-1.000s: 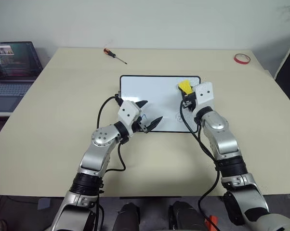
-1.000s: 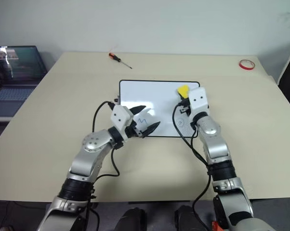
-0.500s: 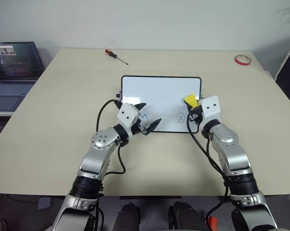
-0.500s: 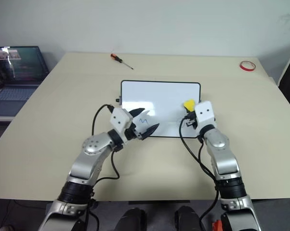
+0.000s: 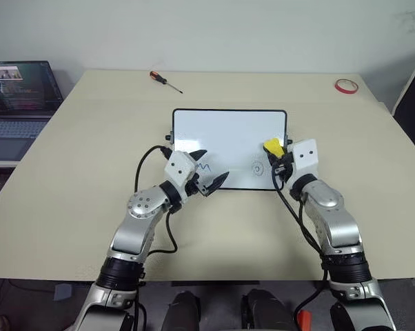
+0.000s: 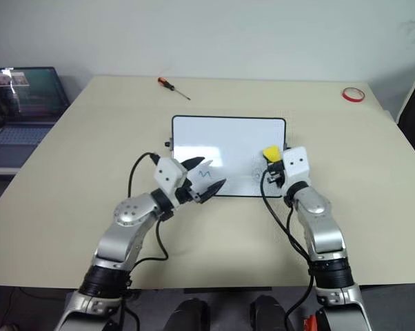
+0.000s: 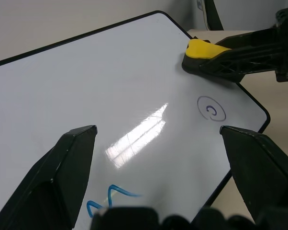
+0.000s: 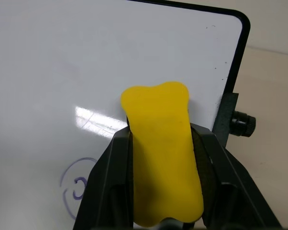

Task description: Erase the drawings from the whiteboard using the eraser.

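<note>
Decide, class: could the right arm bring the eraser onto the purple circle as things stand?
Probably yes. The right claw grips the eraser over the whiteboard, and the purple circle lies beside it with bare board between.

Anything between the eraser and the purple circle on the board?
Nothing visible. The right gripper is shut on the eraser, which sits over the whiteboard beside the purple circle, with bare board between them. The open left gripper is over by the blue wavy line, off that path.
</note>
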`<state>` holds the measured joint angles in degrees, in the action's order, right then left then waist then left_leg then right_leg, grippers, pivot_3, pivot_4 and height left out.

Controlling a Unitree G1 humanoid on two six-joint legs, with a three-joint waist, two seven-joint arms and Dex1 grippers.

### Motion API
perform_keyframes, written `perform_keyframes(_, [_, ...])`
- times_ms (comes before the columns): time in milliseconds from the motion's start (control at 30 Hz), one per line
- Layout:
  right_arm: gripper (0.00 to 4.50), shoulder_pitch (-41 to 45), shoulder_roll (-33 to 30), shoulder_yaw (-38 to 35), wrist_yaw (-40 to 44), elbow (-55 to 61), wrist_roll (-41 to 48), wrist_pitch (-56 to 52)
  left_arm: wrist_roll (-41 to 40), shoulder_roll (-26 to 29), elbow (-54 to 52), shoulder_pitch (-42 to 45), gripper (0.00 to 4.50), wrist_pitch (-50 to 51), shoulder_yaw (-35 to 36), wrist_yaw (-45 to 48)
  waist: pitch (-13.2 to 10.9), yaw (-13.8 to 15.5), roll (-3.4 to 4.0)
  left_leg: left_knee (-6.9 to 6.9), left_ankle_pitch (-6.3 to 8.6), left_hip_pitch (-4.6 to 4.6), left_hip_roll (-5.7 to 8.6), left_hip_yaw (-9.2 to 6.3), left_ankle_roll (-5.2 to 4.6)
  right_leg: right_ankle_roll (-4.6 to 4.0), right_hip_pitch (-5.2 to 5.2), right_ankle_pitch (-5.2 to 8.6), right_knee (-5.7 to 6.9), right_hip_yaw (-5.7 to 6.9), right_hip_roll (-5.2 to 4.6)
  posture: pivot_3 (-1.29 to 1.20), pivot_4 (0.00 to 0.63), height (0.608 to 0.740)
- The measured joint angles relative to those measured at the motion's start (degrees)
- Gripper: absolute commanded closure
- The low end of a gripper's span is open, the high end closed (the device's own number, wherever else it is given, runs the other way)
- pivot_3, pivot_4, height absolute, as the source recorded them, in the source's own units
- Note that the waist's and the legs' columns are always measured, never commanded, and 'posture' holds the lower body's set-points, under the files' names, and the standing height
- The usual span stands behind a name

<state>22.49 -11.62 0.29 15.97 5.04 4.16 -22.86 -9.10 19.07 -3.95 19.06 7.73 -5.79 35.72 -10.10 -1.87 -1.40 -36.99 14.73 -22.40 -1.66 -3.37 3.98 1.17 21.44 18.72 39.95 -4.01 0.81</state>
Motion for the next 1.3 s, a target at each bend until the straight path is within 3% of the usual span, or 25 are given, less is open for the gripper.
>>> perform_keyframes(367, [3.25, -11.9, -6.62, 0.01, 7.52, 13.55, 3.69, 1.34, -2.18, 3.23, -8.98, -10.65, 0.0, -0.49, 1.8, 1.15, -0.02, 0.02, 0.01, 0.01, 0.0, -0.08, -0.02, -0.06, 0.0, 0.01, 0.03, 0.01, -0.06, 0.02, -0.03, 0.0, 0.15, 0.74])
perform_keyframes(500, [3.25, -21.0, -11.88, -0.74, 10.74, 16.77, 3.64, 5.04, -2.34, 2.1, -12.77, -14.78, 0.0, 0.05, 1.65, -0.33, -0.02, 0.18, 0.01, 0.04, 0.02, -0.1, -0.01, -0.07, -0.01, 0.08, -0.03, 0.05, -0.19, 0.04, -0.03, 0.0, 0.15, 0.74])
perform_keyframes(700, [3.25, -30.41, -14.66, -4.31, 12.68, 19.25, 4.03, 6.93, -2.25, 1.67, -14.6, -18.51, 0.0, 0.57, 0.83, -1.38, -0.03, -0.05, 0.01, 0.02, 0.01, 0.09, 0.01, 0.02, -0.01, 0.08, -0.08, 0.05, -0.05, -0.05, 0.0, 0.0, 0.15, 0.74])
perform_keyframes(1133, [3.25, -28.2, -13.48, -4.36, 12.15, 20.0, 4.1, 7.27, -2.16, 1.98, -16.05, -18.16, 0.0, 1.88, 0.81, -2.58, -0.03, 0.06, 0.0, 0.03, 0.01, 0.14, 0.03, 0.06, -0.01, 0.07, -0.14, 0.05, -0.07, -0.08, 0.08, 0.0, 0.15, 0.74])
perform_keyframes(1300, [3.25, -22.75, -11.79, -1.92, 11.48, 18.55, 3.75, 7.25, -2.15, 1.85, -16.06, -16.61, 0.0, 2.53, 0.48, -3.09, -0.03, -0.08, 0.0, 0.03, 0.01, 0.19, 0.05, 0.08, 0.0, 0.06, -0.14, 0.05, -0.04, -0.08, 0.08, 0.0, 0.15, 0.74])
